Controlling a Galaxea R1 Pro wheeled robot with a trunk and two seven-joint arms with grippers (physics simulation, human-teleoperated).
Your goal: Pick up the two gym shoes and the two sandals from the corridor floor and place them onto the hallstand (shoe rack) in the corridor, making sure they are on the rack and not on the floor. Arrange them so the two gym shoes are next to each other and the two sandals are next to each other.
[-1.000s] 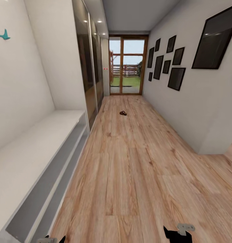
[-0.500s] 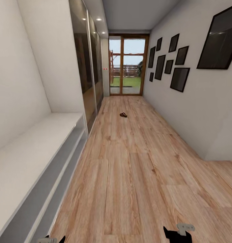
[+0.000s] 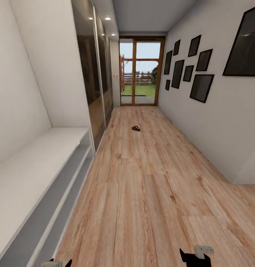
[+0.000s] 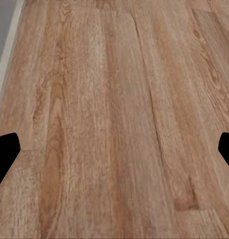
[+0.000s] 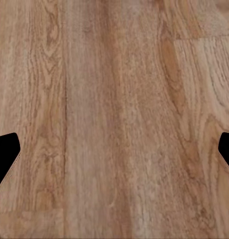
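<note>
Both grippers hang over bare floor (image 3: 142,193) with nothing between their fingers. The left gripper (image 4: 114,149) has its fingertips (image 4: 5,149) spread wide at the picture's edges, planks showing between them; the right gripper (image 5: 114,149) is spread just as wide, holding nothing and touching nothing. From the head camera, a small brown sandal (image 3: 136,128) lies on the floor far down the corridor, toward the glass door (image 3: 138,72). The light-grey shoe rack (image 3: 38,178) runs along the left wall, well apart from the sandal.

Head forward; wrists floorward, close
</note>
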